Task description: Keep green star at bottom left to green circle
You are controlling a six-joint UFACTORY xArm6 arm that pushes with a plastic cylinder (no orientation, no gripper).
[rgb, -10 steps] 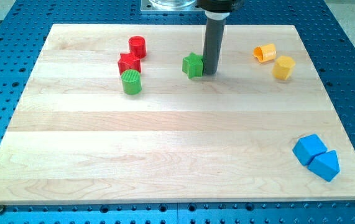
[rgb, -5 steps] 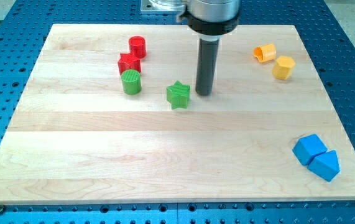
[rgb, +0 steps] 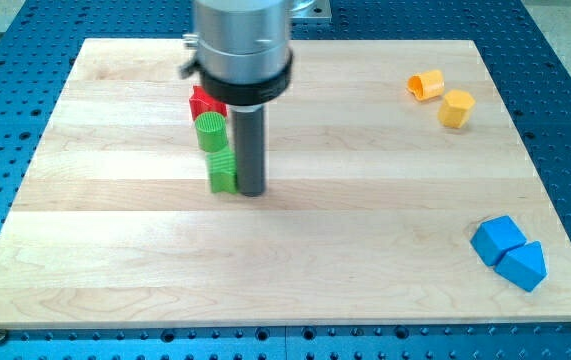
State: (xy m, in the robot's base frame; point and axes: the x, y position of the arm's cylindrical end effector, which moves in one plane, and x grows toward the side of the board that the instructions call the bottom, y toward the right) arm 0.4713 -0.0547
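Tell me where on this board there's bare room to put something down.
The bottom left, below the green star and my tip, is bare, as is the middle stretch from my tip across to the blue blocks and up to the yellow blocks. It's crowded at upper left, where the red star, green circle and green star bunch beside my tip.

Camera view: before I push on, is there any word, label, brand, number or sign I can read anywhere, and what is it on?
None: no text, number or sign is readable in this view.
Wooden board: bare wood grain only.
Green star, green circle, red blocks, yellow blocks, blue blocks: plain colours, unmarked.
Blue perforated table: holes only.
My tip, just right of the star: unmarked.
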